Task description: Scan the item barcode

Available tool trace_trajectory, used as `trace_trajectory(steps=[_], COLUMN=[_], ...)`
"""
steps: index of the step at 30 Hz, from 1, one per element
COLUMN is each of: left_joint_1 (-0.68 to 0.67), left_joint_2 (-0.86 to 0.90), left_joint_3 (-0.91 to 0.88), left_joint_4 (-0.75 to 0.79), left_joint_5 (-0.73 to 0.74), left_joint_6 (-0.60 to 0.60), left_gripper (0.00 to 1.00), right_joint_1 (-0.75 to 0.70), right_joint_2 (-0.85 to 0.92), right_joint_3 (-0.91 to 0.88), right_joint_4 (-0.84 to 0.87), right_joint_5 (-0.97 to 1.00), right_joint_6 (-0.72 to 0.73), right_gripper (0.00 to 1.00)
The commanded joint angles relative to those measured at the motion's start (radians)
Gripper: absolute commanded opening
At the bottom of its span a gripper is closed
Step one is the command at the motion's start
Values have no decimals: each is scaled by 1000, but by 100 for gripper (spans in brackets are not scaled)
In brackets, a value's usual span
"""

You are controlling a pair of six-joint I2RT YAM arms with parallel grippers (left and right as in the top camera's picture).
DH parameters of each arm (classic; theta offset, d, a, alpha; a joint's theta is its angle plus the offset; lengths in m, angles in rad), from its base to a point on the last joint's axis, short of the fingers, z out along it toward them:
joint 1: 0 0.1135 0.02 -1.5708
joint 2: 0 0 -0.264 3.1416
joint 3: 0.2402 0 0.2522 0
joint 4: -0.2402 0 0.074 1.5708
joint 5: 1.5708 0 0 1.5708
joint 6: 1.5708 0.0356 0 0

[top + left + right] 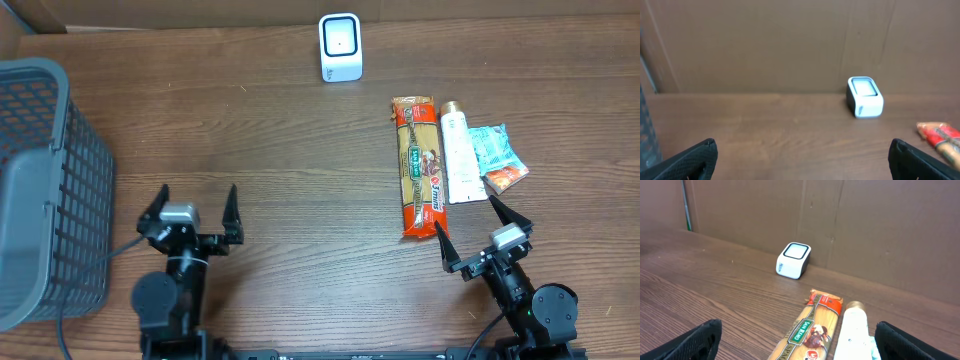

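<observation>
A white barcode scanner (340,47) stands at the back middle of the table, also seen as the scanner (865,96) and the scanner (793,260). To the right lie a spaghetti packet (418,167), a white tube (459,153) and a teal sachet (497,155). The spaghetti packet (810,332) and white tube (854,332) lie just ahead of my right gripper (484,230), which is open and empty. My left gripper (195,207) is open and empty at the front left, over bare wood.
A grey mesh basket (45,190) fills the left edge of the table, close to my left arm. A brown cardboard wall (790,45) closes off the back of the table.
</observation>
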Motion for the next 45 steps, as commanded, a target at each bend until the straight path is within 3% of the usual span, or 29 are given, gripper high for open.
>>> trace_trajectory(steps=[1, 6, 9, 12, 45], left_joint_1=[-41, -52, -52, -51, -51], left_joint_2=[-87, -206, -265, -296, -293], left_joint_3=[-89, -209, -208, -208, -208], left_joint_4=[13, 11, -122, -126, -127], left_joint_5=[-143, -157, -154, -141, -141], left_joint_6=[-18, 68, 102, 107, 107], left_gripper=[100, 100, 100, 100, 100], right_joint_1=[-4, -4, -4, -4, -4], right_joint_2=[-12, -12, -12, -12, -12], right_joint_3=[-11, -11, -11, -11, -11], right_joint_4=[6, 6, 6, 6, 6], right_joint_5=[0, 0, 0, 0, 0], right_joint_6=[3, 3, 3, 3, 3], right_gripper=[100, 100, 100, 100, 100])
